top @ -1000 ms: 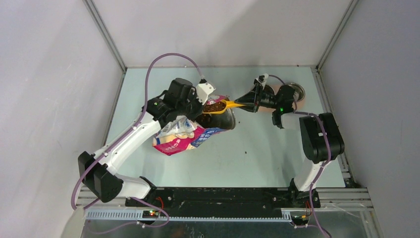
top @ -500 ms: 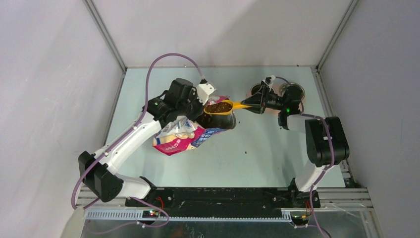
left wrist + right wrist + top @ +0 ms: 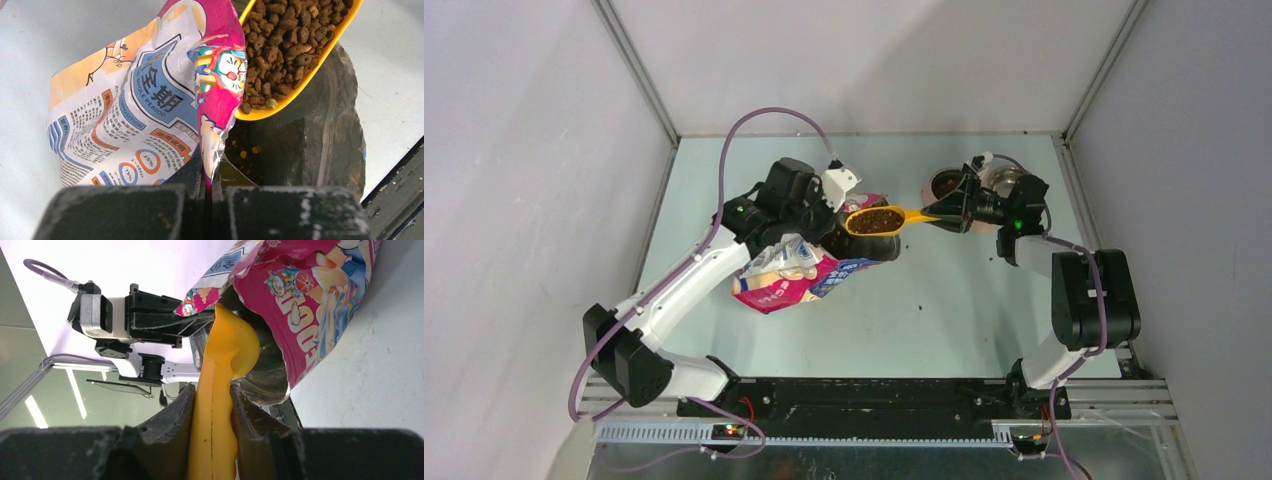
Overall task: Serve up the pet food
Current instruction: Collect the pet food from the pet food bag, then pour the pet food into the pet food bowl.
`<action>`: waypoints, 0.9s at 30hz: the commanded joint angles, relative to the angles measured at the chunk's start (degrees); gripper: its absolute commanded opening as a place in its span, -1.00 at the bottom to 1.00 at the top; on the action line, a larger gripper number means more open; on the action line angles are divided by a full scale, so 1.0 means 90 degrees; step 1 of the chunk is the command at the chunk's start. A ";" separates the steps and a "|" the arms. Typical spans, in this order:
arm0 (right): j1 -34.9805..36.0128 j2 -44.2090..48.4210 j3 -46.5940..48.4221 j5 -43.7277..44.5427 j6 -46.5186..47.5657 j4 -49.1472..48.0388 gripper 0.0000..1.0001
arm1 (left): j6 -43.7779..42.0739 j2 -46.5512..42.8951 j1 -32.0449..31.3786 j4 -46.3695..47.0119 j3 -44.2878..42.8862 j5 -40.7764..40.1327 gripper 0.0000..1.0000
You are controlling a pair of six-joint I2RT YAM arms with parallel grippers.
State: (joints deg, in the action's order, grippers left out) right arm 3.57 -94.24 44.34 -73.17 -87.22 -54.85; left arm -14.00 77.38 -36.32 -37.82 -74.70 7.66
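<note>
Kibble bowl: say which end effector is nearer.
Right. The right end effector, holding the scoop, sits just before the bowl; the left end effector is farther, on the bag.

The top camera looks steeply down on the whole table (image 3: 944,330) from its near side. Both wrist cameras sit close, facing each other, sharing the yellow scoop (image 3: 212,405) and the printed bag (image 3: 150,110).

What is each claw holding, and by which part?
The right claw grips the yellow scoop by its handle; the left claw pinches the bag at its opened top edge.
</note>
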 commanded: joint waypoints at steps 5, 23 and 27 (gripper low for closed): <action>-0.0143 0.0418 -0.0043 -0.0251 0.0171 0.0020 -1.00 | 0.0043 0.0026 -0.0096 0.0311 -0.0179 0.0223 -1.00; -0.1150 0.0521 -0.0169 -0.0352 -0.1075 -0.1510 -1.00 | 0.0034 0.0017 -0.0096 0.0326 -0.0157 0.0250 -1.00; -0.1424 0.0493 -0.0170 -0.0318 -0.1403 -0.1928 -1.00 | 0.0034 0.0007 -0.0095 0.0342 -0.0137 0.0263 -1.00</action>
State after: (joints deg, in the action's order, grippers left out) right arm -7.11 -91.77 42.78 -76.31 -95.24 -63.59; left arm -13.98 77.60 -36.51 -37.76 -74.70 7.66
